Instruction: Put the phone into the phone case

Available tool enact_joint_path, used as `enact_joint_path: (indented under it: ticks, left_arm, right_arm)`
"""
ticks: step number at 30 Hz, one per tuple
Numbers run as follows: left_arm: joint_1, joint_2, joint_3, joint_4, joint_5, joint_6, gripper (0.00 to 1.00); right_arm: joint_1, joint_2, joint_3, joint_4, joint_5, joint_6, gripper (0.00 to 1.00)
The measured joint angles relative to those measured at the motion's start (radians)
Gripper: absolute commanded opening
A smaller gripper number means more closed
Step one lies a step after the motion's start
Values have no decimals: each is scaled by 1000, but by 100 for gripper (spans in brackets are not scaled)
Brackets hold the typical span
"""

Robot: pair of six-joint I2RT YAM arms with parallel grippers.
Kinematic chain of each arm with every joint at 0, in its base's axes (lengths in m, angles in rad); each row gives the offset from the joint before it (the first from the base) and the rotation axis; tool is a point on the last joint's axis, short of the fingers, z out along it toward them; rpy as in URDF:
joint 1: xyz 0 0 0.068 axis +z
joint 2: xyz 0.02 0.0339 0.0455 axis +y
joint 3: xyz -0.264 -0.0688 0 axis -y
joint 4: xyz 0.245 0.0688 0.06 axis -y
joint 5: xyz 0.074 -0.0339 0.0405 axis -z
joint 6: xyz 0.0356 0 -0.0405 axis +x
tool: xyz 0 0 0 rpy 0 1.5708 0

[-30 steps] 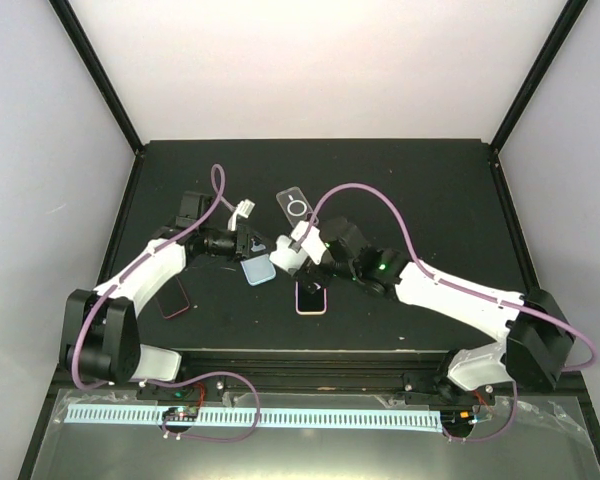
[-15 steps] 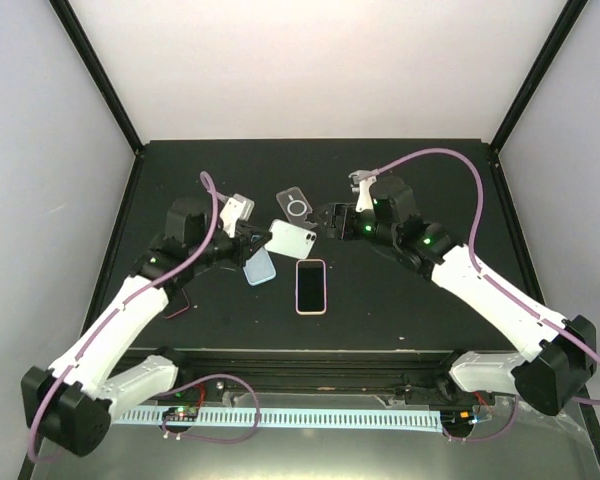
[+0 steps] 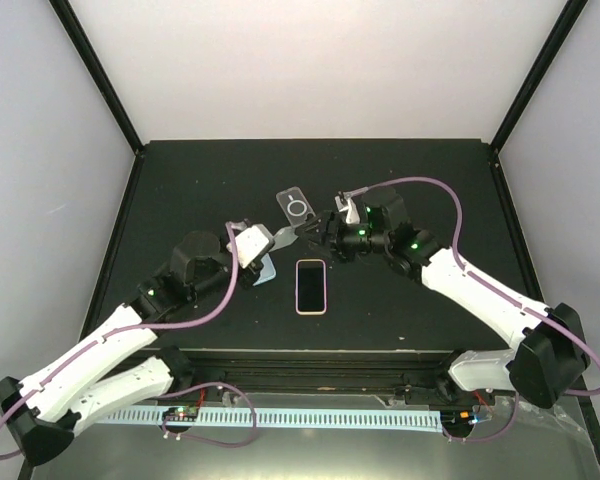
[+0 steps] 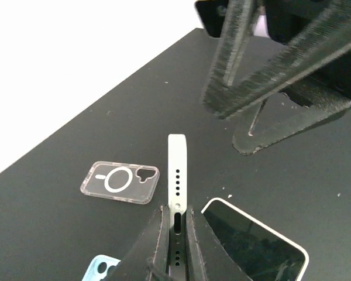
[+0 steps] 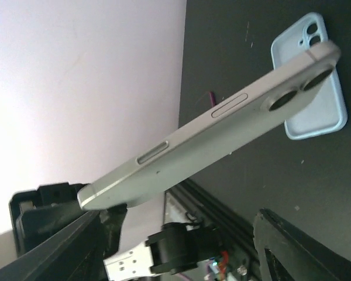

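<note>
My left gripper (image 3: pixel 263 241) is shut on a pale white phone (image 3: pixel 280 236) and holds it on edge above the table. In the left wrist view the fingers (image 4: pixel 158 234) clamp the phone's port end (image 4: pixel 177 175). My right gripper (image 3: pixel 312 228) is open, just right of the phone's free end. In the right wrist view the phone (image 5: pixel 210 129) slants across in front of the spread fingers (image 5: pixel 304 246) and touches neither. A clear case (image 3: pixel 296 207) lies flat behind. A light blue case (image 3: pixel 264 270) lies below the held phone; it also shows in the right wrist view (image 5: pixel 316 93).
A second phone (image 3: pixel 311 286) with a pink rim lies screen up at the table's front middle, and shows in the left wrist view (image 4: pixel 251 243). The clear case (image 4: pixel 120 181) and blue case (image 4: pixel 102 268) lie close to the left gripper. The table's front rail (image 3: pixel 310 355) runs below.
The left arm has risen and turned the phone from flat to on edge. The right gripper has risen too, and is by the phone's free end.
</note>
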Motion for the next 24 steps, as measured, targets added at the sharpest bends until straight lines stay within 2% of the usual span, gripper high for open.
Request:
enact_joint_path:
  ticks: [9, 17, 20, 24]
  left_arm:
    - [-178, -24, -38, 0, -193, 233, 2]
    - [-273, 8, -44, 2, -346, 362, 2]
    - [-304, 17, -45, 8, -395, 399, 1]
    - [-372, 16, -66, 63, -481, 483, 2]
  right_arm:
    - [0, 0, -43, 125, -68, 152, 70]
    - [1, 19, -46, 140, -93, 166, 69]
    - [1, 29, -48, 140, -95, 167, 66]
    - [3, 38, -48, 149, -108, 169, 56]
